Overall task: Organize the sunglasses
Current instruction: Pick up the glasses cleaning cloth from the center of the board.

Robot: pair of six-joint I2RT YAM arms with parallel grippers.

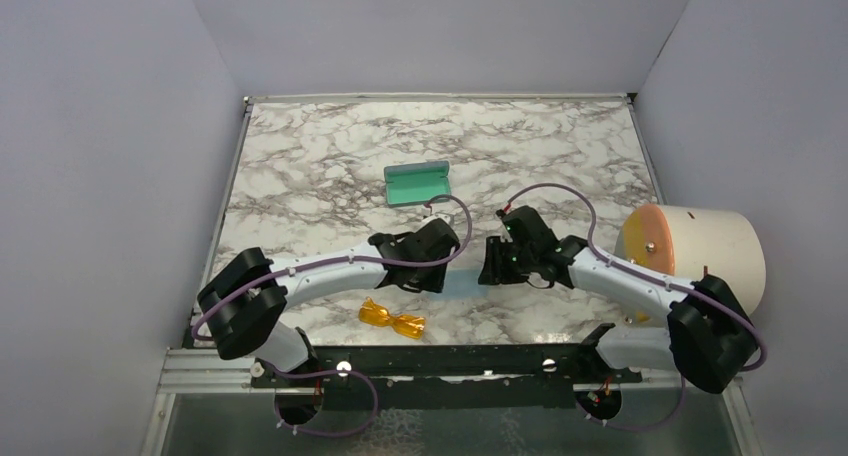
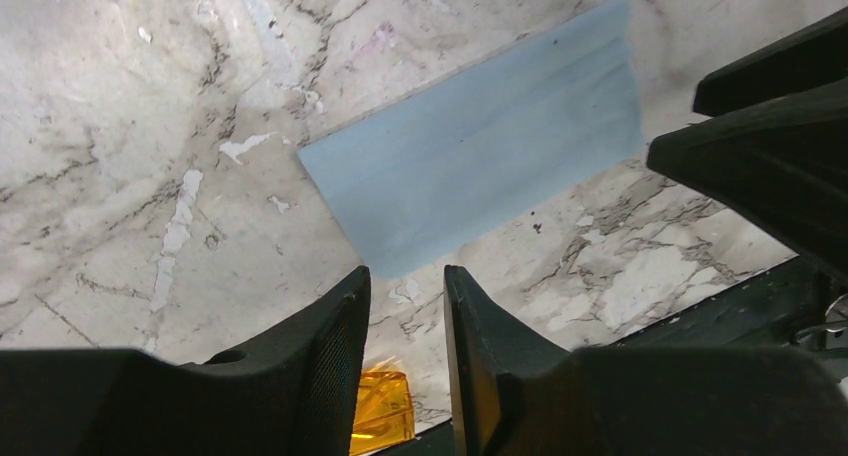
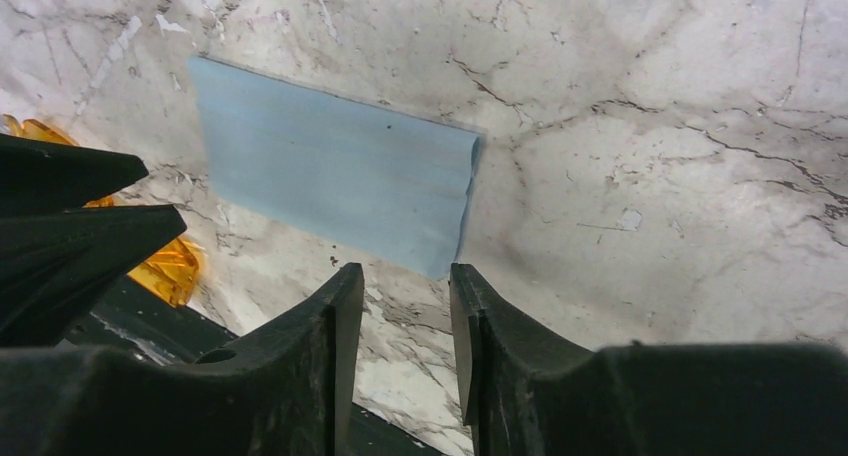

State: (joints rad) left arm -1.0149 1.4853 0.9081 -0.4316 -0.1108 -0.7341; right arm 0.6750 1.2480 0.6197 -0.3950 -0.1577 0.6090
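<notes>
- Left pincer (image 2: 407, 311): fingers narrowly apart, nothing between them, hanging over the marble tabletop (image 1: 300, 166) just off the near edge of the cloth (image 2: 480, 166).
- Right pincer (image 3: 405, 311): same narrow gap, also empty, over the cloth's near corner.
- The two pincers face each other across the cloth at the tabletop's middle-front. Whether either touches the cloth I cannot tell.
- Cloth: light blue, lying flat, and it looks folded along one edge.
- Sunglasses (image 1: 392, 319): orange-amber, folded, lying on the tabletop near the front edge. They sit below the left forearm, near the cloth but apart from it, with neither pincer on them.
- Case (image 1: 416, 184): open with its teal-green inside up, farther back on the tabletop, well apart from the sunglasses.
- Cream cylinder (image 1: 700, 251) with an orange end, at the right edge by the right arm.
</notes>
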